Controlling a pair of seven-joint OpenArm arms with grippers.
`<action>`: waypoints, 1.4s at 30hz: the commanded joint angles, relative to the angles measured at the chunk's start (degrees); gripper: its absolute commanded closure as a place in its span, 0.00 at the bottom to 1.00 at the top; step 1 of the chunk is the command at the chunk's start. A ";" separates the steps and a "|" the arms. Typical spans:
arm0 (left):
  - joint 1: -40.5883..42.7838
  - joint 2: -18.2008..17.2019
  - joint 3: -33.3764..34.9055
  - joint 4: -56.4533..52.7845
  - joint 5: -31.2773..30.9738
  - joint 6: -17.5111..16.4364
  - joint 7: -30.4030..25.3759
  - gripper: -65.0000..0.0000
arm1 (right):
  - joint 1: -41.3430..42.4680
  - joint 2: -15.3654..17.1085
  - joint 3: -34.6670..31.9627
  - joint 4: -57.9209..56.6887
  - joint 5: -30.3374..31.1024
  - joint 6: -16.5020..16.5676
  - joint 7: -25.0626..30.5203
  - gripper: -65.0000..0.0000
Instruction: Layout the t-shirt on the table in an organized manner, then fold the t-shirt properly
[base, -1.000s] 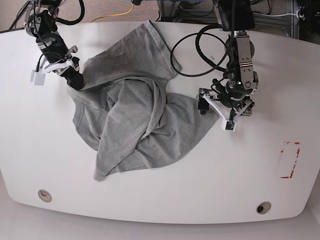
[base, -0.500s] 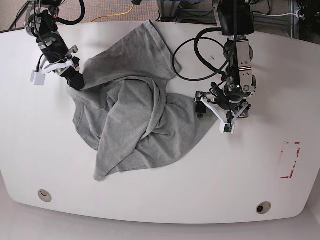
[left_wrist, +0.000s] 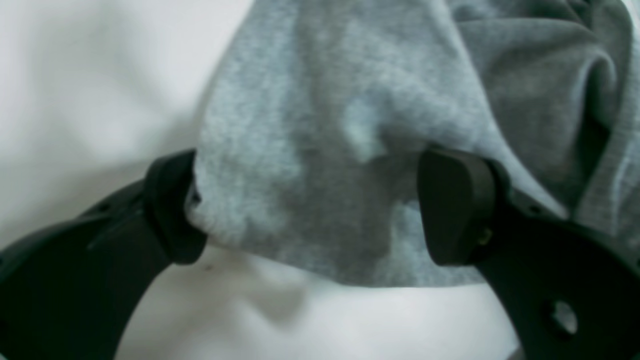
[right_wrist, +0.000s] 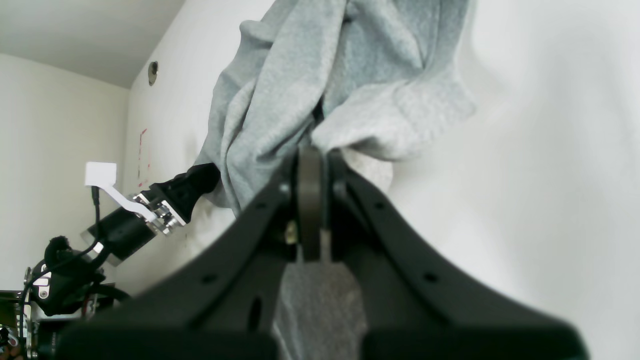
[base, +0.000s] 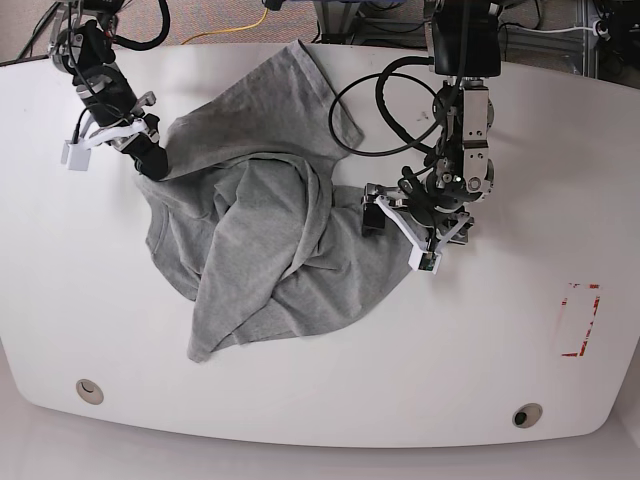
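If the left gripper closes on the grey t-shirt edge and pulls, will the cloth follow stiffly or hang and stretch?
Probably floppy: the t-shirt lies bunched in soft folds on the table. The edge between the open left gripper looks thin, so it should pinch easily. Since the right gripper is shut on another part, pulling would likely spread it out, not drag it whole.

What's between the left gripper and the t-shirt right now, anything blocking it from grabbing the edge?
Nothing visible. The left gripper is open with the t-shirt edge already lying between its fingers, above the bare table.
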 joint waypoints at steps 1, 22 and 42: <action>-0.14 0.26 0.11 0.15 -0.58 0.01 1.59 0.09 | -0.13 0.62 0.37 0.95 0.82 0.81 1.09 1.00; -1.64 0.09 0.02 -0.03 -0.67 0.10 1.41 1.00 | 0.31 0.62 0.45 0.87 0.82 0.81 1.09 1.00; -1.73 -2.29 -4.46 13.77 -0.85 0.01 1.59 1.00 | 3.12 1.94 4.50 -0.28 0.82 0.81 1.18 1.00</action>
